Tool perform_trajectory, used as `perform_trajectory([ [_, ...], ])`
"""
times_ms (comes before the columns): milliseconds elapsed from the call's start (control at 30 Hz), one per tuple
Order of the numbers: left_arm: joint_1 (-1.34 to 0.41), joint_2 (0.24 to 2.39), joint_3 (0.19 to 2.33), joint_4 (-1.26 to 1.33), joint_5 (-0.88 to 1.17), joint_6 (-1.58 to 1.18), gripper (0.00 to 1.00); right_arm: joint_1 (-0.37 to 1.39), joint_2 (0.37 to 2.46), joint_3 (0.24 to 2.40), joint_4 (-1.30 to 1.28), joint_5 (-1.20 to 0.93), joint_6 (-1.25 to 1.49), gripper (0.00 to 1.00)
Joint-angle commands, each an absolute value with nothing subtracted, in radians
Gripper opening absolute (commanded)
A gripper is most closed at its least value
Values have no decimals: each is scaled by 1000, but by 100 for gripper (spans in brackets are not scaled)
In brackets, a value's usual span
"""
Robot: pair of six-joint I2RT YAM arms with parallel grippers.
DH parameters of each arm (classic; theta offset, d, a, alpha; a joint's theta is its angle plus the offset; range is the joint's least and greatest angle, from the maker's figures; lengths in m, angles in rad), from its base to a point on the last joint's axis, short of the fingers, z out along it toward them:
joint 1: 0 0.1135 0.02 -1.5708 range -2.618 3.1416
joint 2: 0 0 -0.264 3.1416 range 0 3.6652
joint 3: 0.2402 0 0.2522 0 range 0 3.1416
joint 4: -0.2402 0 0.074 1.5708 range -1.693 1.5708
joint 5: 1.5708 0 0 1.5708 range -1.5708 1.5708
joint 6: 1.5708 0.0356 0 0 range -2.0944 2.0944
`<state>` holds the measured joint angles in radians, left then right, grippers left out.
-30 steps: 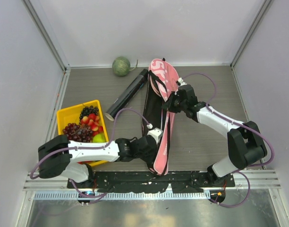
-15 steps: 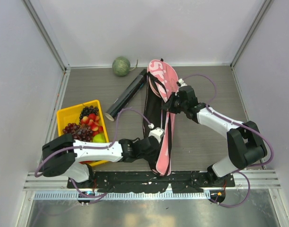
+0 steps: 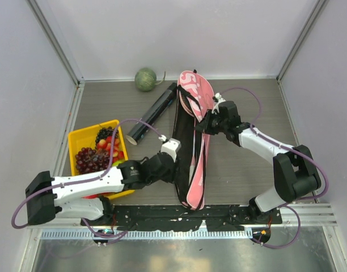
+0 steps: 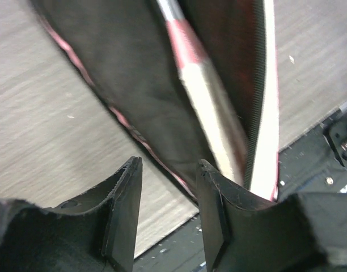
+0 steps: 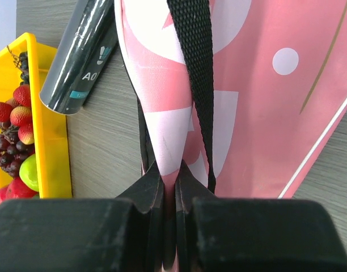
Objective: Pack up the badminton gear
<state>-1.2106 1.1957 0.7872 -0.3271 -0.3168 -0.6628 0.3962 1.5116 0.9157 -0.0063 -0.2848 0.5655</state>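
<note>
Ideally the right gripper (image 5: 169, 187), pinched on the flap of the bag (image 5: 264, 85), holds it wide while the empty, parted left gripper (image 4: 169, 170) clears the racket (image 4: 210, 113).

Left gripper (image 4: 169, 165) on my end has its two black fingers spread, nothing pinched between them. Just past the tips the racket bag (image 4: 128, 73) gapes open, black lining with a thin pink edge. A racket (image 4: 210, 107) lies inside, white handle with a pink band, beside the zipper (image 4: 258, 79). The wood-grain table (image 4: 43, 130) is underneath, with a black mounting plate (image 4: 315, 164) along its edge.
</note>
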Motion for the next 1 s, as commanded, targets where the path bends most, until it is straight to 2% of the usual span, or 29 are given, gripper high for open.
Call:
perform_trajectory([
  [0,-1085,1135,755,-390,-319,-617,47,387,1459,927,110,-412,494,5],
  [200,-916,1084,793,-351,-241,-514,53,382,1470,1002,-89,-417,327,5],
  [400,-810,1158,882,-350,-201,-471,51,367,1514,1170,-293,-308,128,6],
  [633,-686,1160,975,-385,-160,-450,52,328,1640,1383,-590,-359,-210,8],
  [800,-627,1154,1107,-477,-202,-368,57,279,1658,1453,-643,-426,-400,7],
  [967,-534,1147,1163,-514,-169,-503,63,250,1649,1470,-695,-502,-624,6],
])
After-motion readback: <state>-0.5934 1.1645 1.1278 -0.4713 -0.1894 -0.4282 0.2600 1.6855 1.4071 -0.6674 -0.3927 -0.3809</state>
